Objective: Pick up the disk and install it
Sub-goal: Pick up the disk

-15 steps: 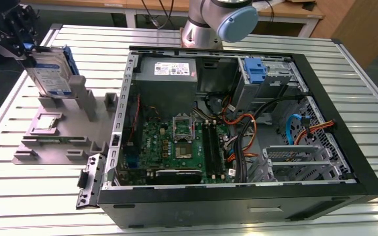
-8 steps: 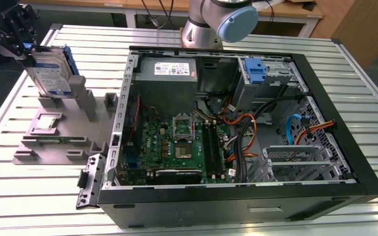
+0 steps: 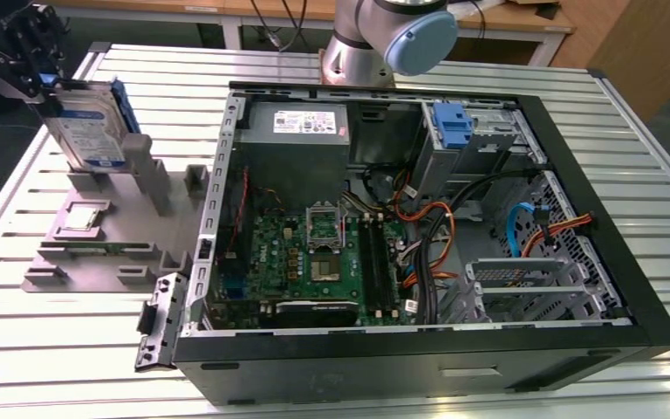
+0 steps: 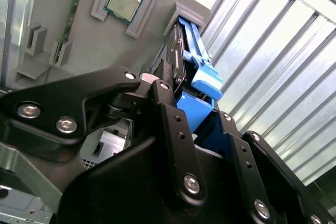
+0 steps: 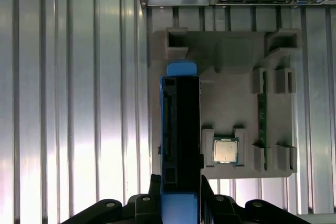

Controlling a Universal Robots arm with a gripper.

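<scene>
I can read no word, number or sign anywhere. In the exterior view the disk [image 3: 85, 127] carries a white-and-blue label [image 3: 93, 144] on its broad face, but its print shows to me only as fine grey lines. The power supply [image 3: 259, 122] inside the computer case [image 3: 428, 367] bears a white sticker [image 3: 308, 120] with dark rows of print and a few small marks, none of them legible. The processor [image 5: 225, 151] lying in its grey holder shows faint marking on its metal lid in both wrist views [image 4: 123, 0], too faint for me to tell any letter.
</scene>
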